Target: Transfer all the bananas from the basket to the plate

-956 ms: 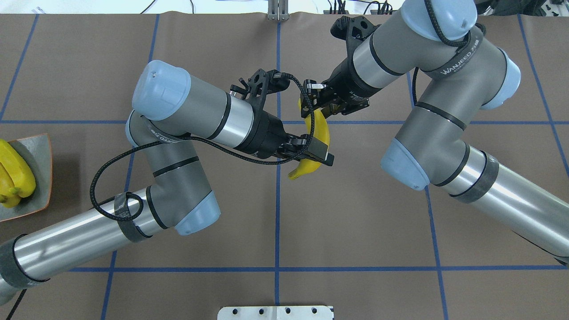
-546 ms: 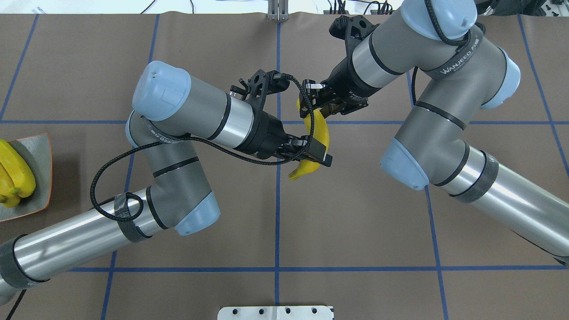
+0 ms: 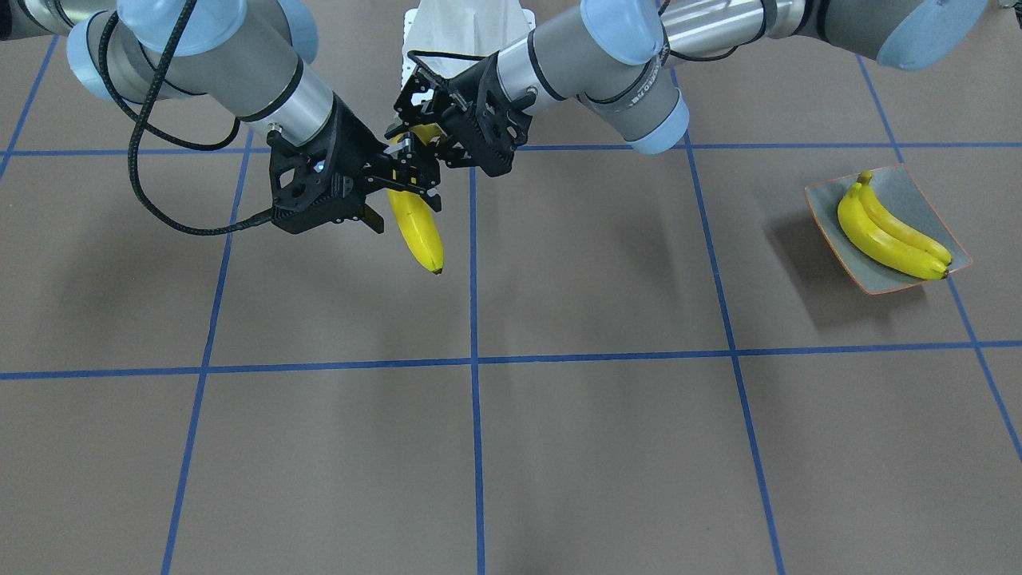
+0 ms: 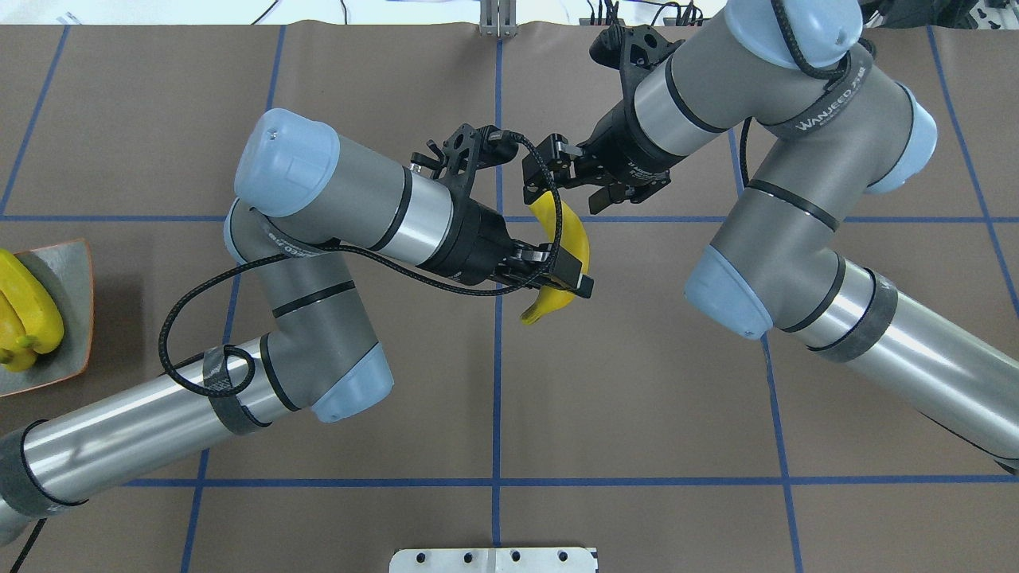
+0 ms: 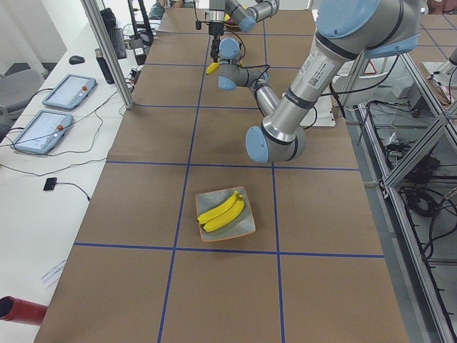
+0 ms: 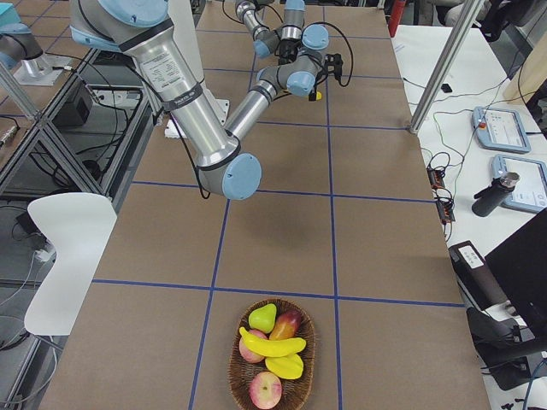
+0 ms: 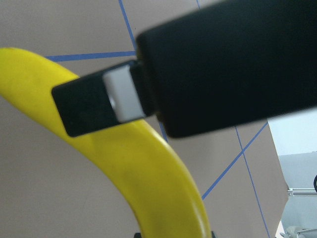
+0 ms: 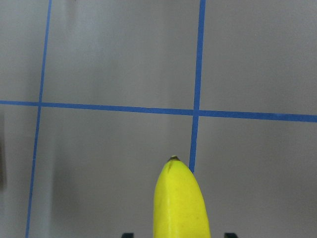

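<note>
A yellow banana [image 4: 545, 306] hangs in the air above the middle of the table. My left gripper [image 4: 569, 274] is shut on its upper end, and the left wrist view shows a finger pad pressed on the banana [image 7: 148, 173]. My right gripper [image 4: 569, 187] is open around the banana's middle, its fingers standing apart from the fruit [image 3: 419, 228]. The right wrist view shows the banana's tip [image 8: 181, 203] over the table. Two bananas [image 3: 886, 235] lie on the grey-green plate [image 3: 918, 192] at the table's left end. One banana [image 6: 273, 346] lies in the wicker basket [image 6: 232, 376] at the right end.
The basket also holds a green pear [image 6: 263, 318] and some red and yellow fruit. Both arms meet over the table's centre line. A white mounting plate [image 4: 493, 559] sits at the near edge. The brown mat has blue grid lines.
My right gripper has opened, let go of the banana's middle and drawn back slightly. My left gripper keeps its hold, and the banana has barely moved.
</note>
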